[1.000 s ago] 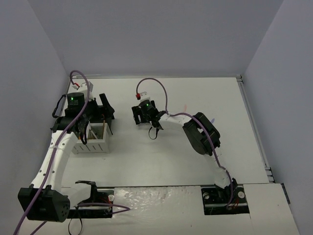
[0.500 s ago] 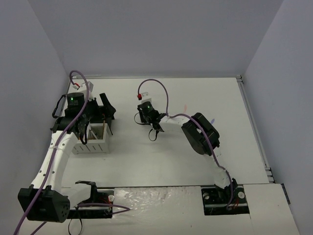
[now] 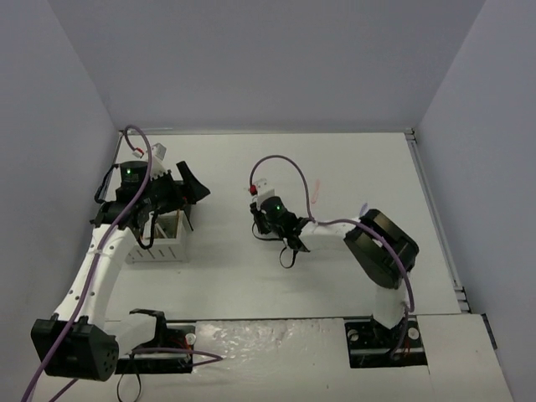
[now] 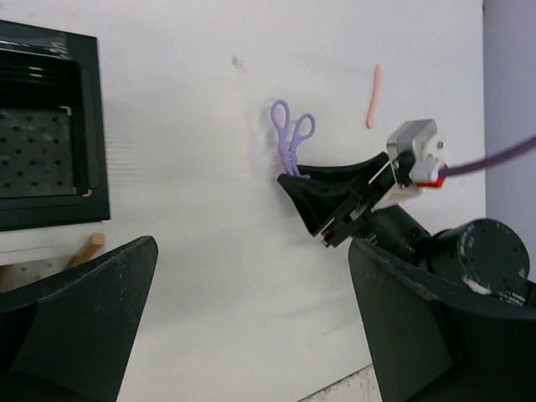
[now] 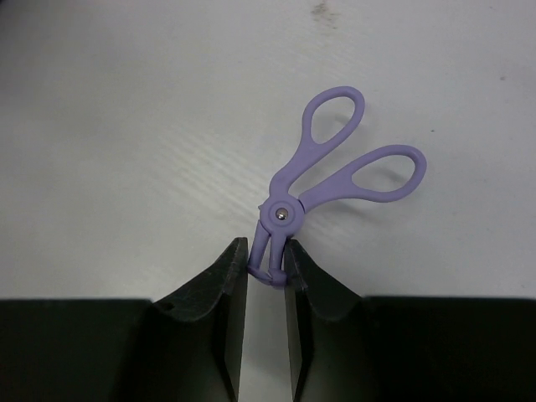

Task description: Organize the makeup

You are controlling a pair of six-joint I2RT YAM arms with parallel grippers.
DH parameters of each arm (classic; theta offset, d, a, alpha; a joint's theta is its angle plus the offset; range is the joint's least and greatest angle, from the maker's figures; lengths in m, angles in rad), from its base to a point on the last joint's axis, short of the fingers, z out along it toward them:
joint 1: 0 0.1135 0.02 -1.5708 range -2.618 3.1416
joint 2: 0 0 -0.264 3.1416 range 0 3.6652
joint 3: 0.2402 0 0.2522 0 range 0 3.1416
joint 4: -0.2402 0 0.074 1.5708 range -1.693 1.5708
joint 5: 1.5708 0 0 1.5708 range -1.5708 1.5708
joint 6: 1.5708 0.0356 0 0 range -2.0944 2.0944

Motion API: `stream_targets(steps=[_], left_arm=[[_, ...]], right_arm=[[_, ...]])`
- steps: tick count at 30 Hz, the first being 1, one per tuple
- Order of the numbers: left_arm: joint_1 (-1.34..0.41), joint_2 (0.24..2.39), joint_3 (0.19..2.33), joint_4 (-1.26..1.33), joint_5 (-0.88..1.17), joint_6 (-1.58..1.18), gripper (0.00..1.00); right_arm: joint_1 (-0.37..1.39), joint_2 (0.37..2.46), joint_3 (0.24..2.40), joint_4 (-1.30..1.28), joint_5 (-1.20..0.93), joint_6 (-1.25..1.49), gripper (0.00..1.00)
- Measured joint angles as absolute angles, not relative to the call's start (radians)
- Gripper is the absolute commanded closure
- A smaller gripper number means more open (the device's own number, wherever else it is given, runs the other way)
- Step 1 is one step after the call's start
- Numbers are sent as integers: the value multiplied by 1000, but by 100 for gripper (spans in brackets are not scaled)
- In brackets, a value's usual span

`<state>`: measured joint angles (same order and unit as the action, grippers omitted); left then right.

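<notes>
The purple scissor-like tool (image 5: 283,211) sits near the middle of the table (image 5: 126,100). Its short working end is pinched between the narrowed jaws of the right gripper (image 5: 266,261), which comes in from 6 o'clock in the right wrist view. It is lilac plastic with a small metal rivet at the pivot. Two oval finger loops fan out toward 1 and 2 o'clock. We cannot tell whether it rests on the table or hangs just above it.

From the left wrist view we see the same tool (image 4: 291,156) with the loops at 12 o'clock. That view also shows a pink stick (image 4: 373,96) lying apart from the tool at 2 o'clock, which the right wrist camera does not catch.

The organizer box (image 3: 163,249) stands at 9 o'clock from the tool in the top view, under the left arm. Its contents are partly hidden there. The left wrist view shows a black compartment (image 4: 92,126) with a perforated floor, and the end of a tan stick (image 4: 89,248) at its 6 o'clock.

The left gripper (image 4: 251,247) hangs with its jaws wide and nothing between them.
</notes>
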<state>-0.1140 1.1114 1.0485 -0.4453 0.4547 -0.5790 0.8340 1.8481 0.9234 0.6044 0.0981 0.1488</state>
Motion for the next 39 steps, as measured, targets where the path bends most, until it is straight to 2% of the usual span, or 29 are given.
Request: stream_targets(steps=[10,16,19,23,29,30,34,39], left_arm=[[-282,1113,1106,-442,524,-663,3],[-291,1113,1119,-399,560,-716,3],[-296,1113,1119,-362,585,-751,7],[-301,1113,1125,-322,610,-786,14],[-309,1114,1135,-297,633,-817,37],[-313,1116,1139,-298,634,-821,37],[-331,1130,1150,-295,637,-824,51],[-340,1146,1150,-295,638,-828,60]], right_arm=[[929,1395,794,698,-96,80,100],[928,1280,794,707,-179,70,100],[928,1273,794,706,-205,68,100],[928,1273,793,700,-229,68,100],[928,1271,793,699,-244,68,100],[928,1270,793,699,-245,68,100],[928,1266,793,699,-252,68,100],[928,1266,793,699,-253,68,100]])
